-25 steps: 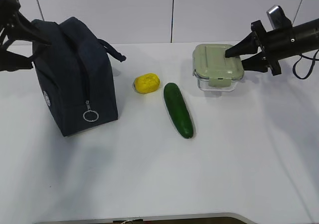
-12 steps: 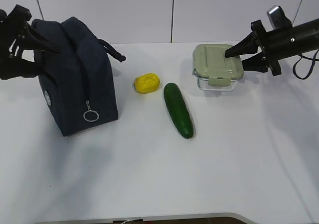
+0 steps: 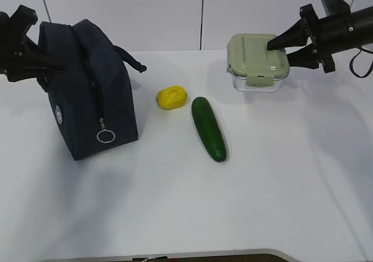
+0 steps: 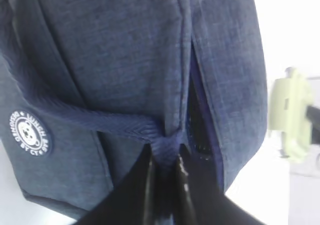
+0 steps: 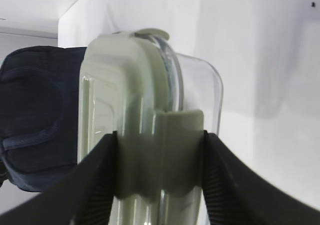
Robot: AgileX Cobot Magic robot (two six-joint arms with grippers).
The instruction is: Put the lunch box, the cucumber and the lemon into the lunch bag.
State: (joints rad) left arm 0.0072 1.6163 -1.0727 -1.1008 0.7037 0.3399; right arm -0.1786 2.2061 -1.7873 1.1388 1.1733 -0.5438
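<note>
The navy lunch bag [image 3: 87,93] stands upright at the left, its zipper ring pull [image 3: 105,135] hanging low on the near side. My left gripper [image 3: 44,68] is at the bag's far left side. In the left wrist view it [image 4: 165,157] is shut on the bag's handle strap [image 4: 100,122]. The lunch box [image 3: 256,61], clear glass with a sage lid, hangs just above the table at the back right. My right gripper [image 3: 278,48] is shut on its right end, jaws [image 5: 160,155] on either side of the lid clip. The lemon [image 3: 171,97] and cucumber [image 3: 208,128] lie between them.
The white table [image 3: 175,209] extends toward the front edge, with a pale wall close behind. A dark slit [image 4: 197,110] runs along the bag's zipper line. The lunch box's shadow falls on the table beneath it.
My left gripper has moved in to the bag and shut on its handle strap. My right gripper has lifted the lunch box up off the table and slightly right.
</note>
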